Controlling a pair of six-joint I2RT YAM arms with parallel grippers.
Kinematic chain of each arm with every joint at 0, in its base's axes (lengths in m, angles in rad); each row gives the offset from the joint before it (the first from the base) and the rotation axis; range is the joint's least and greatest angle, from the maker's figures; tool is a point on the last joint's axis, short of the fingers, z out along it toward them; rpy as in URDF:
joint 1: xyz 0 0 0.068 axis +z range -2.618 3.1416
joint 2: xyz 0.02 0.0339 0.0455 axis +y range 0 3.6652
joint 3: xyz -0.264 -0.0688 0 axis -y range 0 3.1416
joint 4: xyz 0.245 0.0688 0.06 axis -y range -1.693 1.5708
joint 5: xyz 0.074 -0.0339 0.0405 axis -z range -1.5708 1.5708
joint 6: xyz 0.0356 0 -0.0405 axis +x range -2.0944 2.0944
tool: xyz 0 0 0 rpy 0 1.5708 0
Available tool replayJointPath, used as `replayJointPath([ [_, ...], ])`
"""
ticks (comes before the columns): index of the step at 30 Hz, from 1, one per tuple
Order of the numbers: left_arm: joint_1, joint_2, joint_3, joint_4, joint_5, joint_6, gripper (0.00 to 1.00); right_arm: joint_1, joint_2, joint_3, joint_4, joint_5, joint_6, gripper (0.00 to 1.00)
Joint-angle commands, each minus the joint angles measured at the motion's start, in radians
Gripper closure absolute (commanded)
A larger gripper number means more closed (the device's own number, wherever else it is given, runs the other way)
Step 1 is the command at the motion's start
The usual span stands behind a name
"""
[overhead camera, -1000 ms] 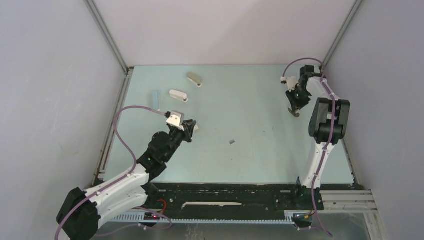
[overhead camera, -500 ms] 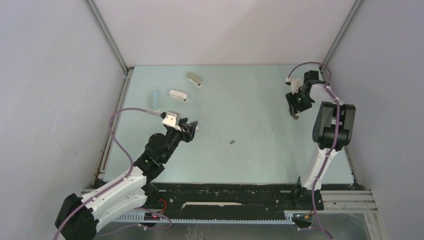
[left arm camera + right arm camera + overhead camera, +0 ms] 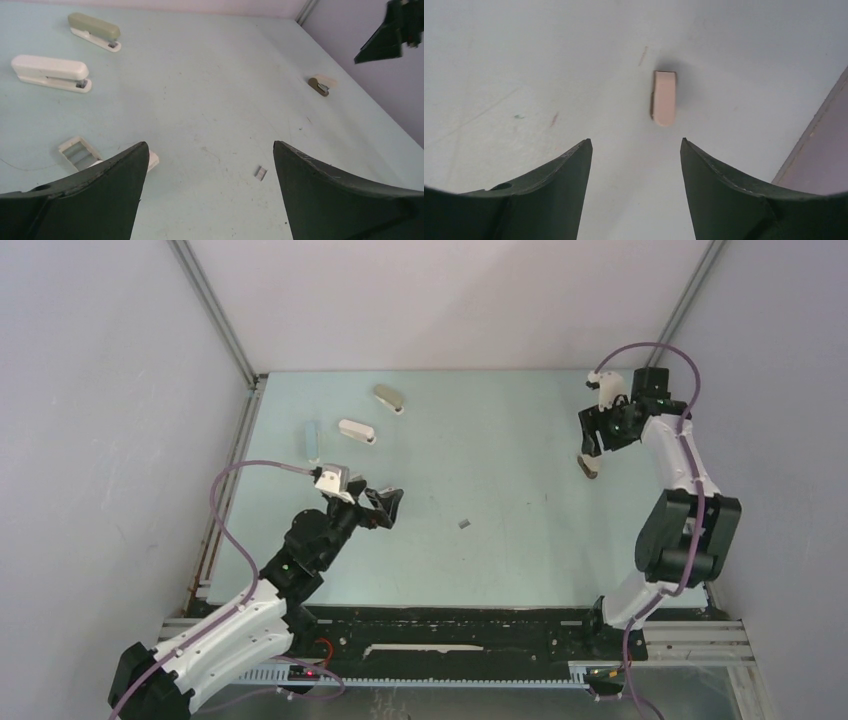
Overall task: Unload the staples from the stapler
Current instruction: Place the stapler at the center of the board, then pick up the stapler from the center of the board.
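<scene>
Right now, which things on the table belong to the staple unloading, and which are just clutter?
Job:
- small tan stapler, lying ahead of the open right hand
- grey staple strip, loose mid-table
- left hand, open and holding nothing

Probably just lying about:
- white stapler
- olive stapler
- open white box
- pale blue block

Grey staples [image 3: 464,524], perhaps one strip, lie centrally; beige stapler [image 3: 588,467] rests far right.

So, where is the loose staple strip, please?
In the top view, the staple strip lies on the table near its middle, right of the left gripper.
</scene>
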Motion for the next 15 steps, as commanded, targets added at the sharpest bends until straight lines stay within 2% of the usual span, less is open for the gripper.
replayJointPath([
  [1,0.015,-0.013,0.067,-0.048,0.061,-0.088,0.0,-0.005,-0.151,-0.035,-0.081,-0.223,-0.023,0.26],
  [9,0.051,-0.007,0.079,-0.093,0.119,-0.21,0.0,0.016,-0.415,-0.178,-0.103,-0.666,-0.028,0.25],
  [15,0.077,0.024,0.086,-0.084,0.17,-0.284,0.0,0.015,-0.5,-0.295,-0.066,-0.85,-0.015,0.23],
])
